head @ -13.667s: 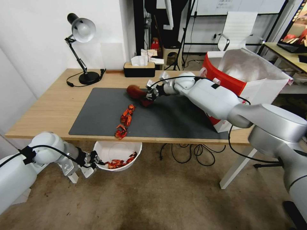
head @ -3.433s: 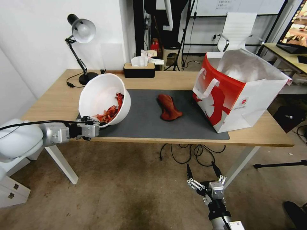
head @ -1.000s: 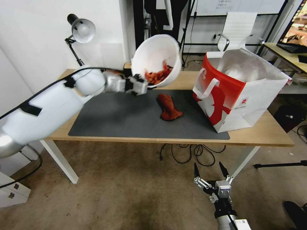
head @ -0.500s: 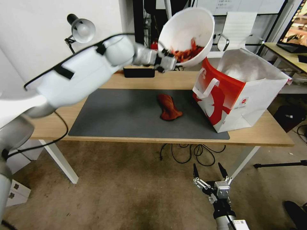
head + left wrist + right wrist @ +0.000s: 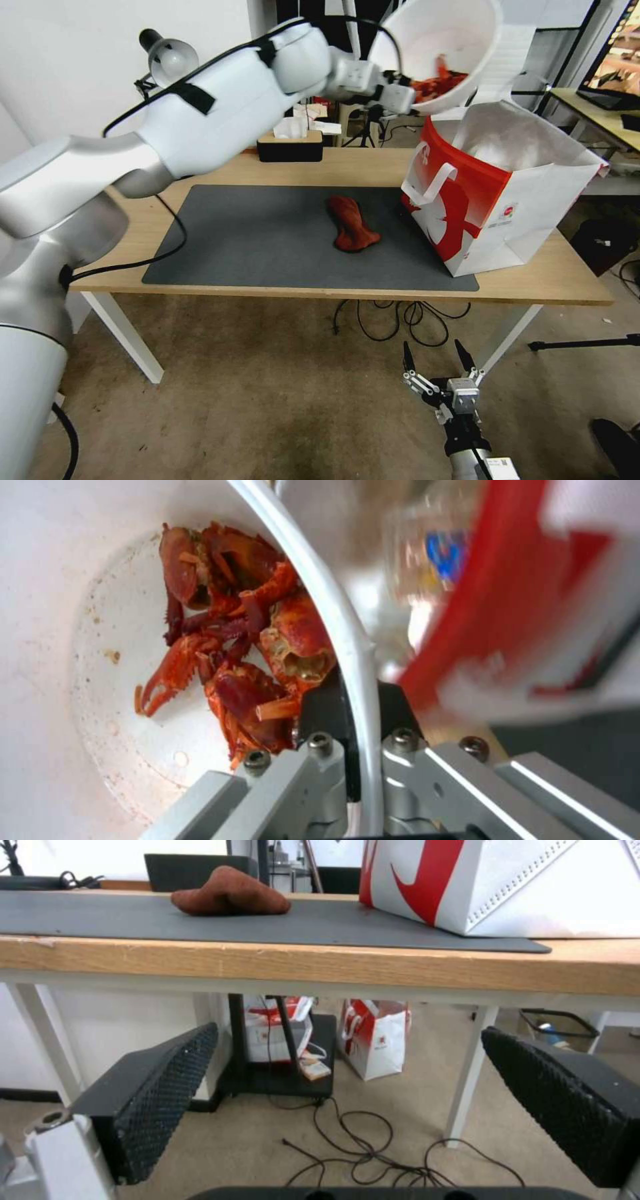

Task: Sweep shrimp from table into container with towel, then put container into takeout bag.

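**Tub's up over the bag, towel left on the mat**

My left gripper [image 5: 405, 100] is clamped on the rim of the white container [image 5: 440, 40], one finger inside the wall and one outside. You can see that best from my left wrist, where the rim [image 5: 347, 645] runs straight down between the fingers. I'm holding the tub high, tipped toward me, just above the far-left corner of the takeout bag [image 5: 507, 200]. The shrimp [image 5: 437, 83] sit heaped in the low side of the tub, right by my grip; up close they're red shells and claws [image 5: 233, 650] piled against the wall.

The bag stands open on the table [image 5: 553, 287], half on the dark grey mat [image 5: 253, 247], foil lining showing. The rust-red towel [image 5: 351, 223] lies on the mat just left of the bag, not touching it.

My right gripper [image 5: 437, 363] hangs below the table edge, in front of the bag, fingers [image 5: 160, 1095] spread wide apart with nothing between them.
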You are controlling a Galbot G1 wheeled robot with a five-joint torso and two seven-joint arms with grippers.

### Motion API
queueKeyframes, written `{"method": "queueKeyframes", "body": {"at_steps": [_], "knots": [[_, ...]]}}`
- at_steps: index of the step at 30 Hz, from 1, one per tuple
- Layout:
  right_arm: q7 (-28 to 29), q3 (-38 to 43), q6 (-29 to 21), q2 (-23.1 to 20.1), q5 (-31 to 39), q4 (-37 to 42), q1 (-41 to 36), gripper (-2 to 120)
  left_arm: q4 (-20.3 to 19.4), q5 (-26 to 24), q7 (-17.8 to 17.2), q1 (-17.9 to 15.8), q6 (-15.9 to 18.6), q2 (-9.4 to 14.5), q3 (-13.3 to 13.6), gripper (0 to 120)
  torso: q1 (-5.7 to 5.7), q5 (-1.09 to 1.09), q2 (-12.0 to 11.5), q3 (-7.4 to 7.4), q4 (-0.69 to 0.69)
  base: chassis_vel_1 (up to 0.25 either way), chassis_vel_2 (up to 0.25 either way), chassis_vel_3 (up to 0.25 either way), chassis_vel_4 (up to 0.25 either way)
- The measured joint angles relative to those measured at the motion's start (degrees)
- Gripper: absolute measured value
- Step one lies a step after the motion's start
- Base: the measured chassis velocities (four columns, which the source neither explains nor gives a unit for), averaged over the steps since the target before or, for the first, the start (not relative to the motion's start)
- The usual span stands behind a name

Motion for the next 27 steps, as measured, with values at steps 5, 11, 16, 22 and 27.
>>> {"method": "queueKeyframes", "body": {"at_steps": [5, 11, 16, 22, 27], "knots": [[0.0, 0.1, 0.2, 0.4, 0.0, 0.0, -0.2, 100, 4.2, -0.6, 0.2, -1.2, -0.4, -6.7, 0.6, 0, 0.0, 0.02, 0.0, 0.0, -0.03, 0.0, 0.0, 0.0, 0.0], [-0.1, 0.6, 0.8, 0.3, 0.7, 0.0, -0.4, 100, 12.1, 0.6, 1.4, -1.9, -2.0, -13.4, 1.6, 0, -0.01, 0.03, 0.0, -0.01, -0.07, 0.0, 0.0, 0.0, 0.0], [-0.1, 1.0, 1.3, -0.1, 1.5, 0.0, -0.5, 100, 16.2, 2.5, 2.1, -1.8, -3.1, -13.7, 3.2, 0, 0.01, -0.02, 0.0, 0.0, 0.04, 0.0, 0.0, 0.0, 0.0], [-0.2, 0.8, 2.0, -0.6, 2.1, -0.3, -0.5, 100, 12.7, 3.1, 3.2, -1.2, -4.1, -13.6, 5.6, 0, 0.0, 0.0, 0.0, 0.0, -0.03, 0.0, 0.0, 0.0, 0.0], [-0.2, 0.4, 2.1, -0.8, 2.2, -0.4, -0.3, 100, 10.9, 2.9, 3.6, -1.6, -4.1, -13.5, 6.6, 0, -0.01, 0.0, 0.0, 0.0, -0.02, 0.0, 0.0, 0.0, 0.0]]}}
